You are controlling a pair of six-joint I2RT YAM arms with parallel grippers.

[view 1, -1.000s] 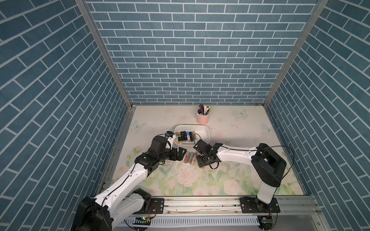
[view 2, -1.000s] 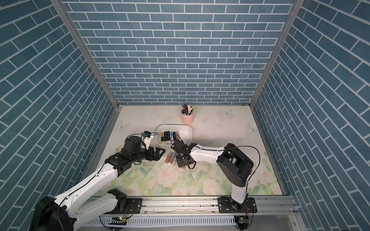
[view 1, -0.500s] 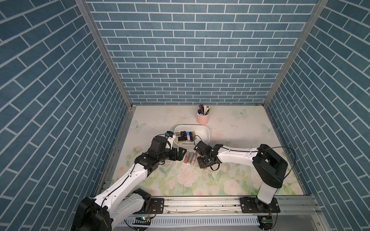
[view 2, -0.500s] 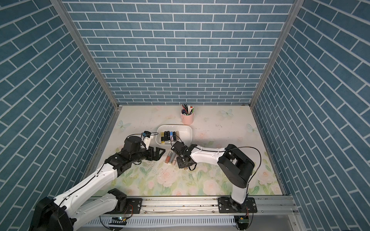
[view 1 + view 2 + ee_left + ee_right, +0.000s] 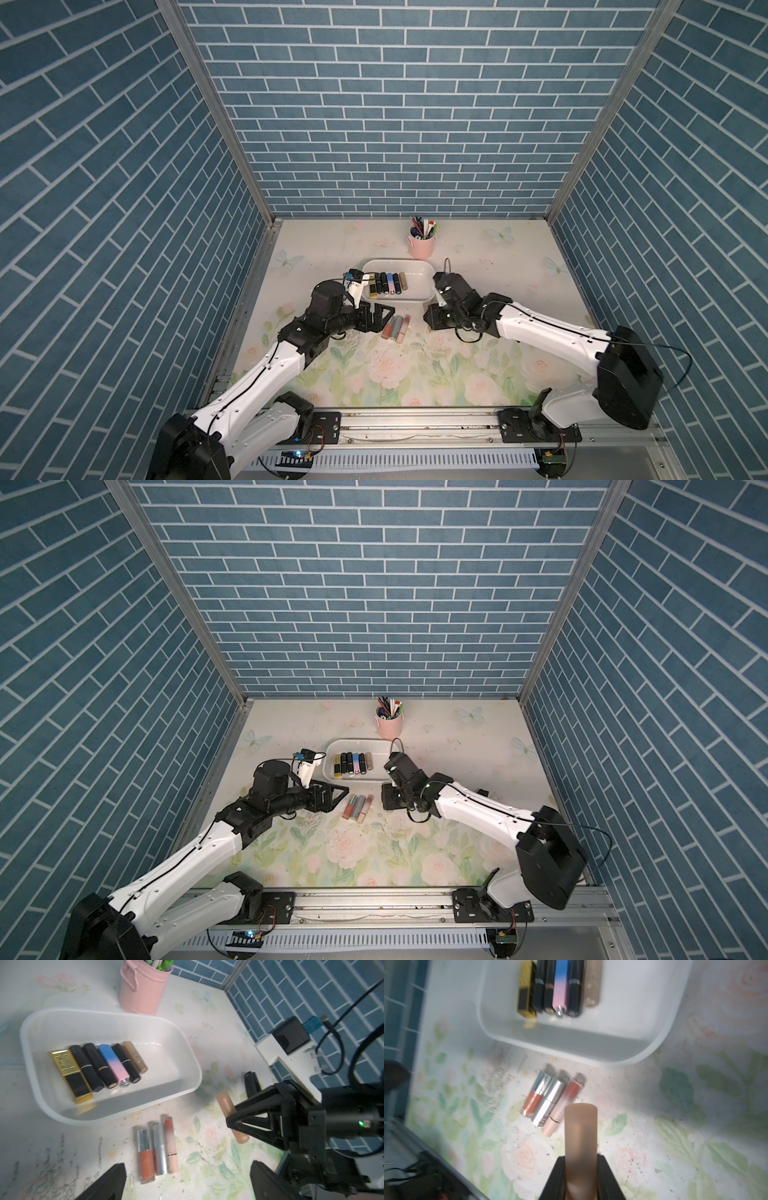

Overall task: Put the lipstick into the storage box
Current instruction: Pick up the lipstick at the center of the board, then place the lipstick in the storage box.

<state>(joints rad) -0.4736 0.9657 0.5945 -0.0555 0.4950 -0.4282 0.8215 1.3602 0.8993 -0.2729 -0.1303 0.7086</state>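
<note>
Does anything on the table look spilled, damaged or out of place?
Nothing looks broken or tipped. The floral mat is scuffed and littered with dark specks beside the three lipsticks that lie outside the storage box.

No lettering can be read. Small dark print on the pale pink slim lipstick tube (image 5: 171,1147) is too blurred; so are faint marks on the beige round lipstick tube (image 5: 135,1056).
</note>
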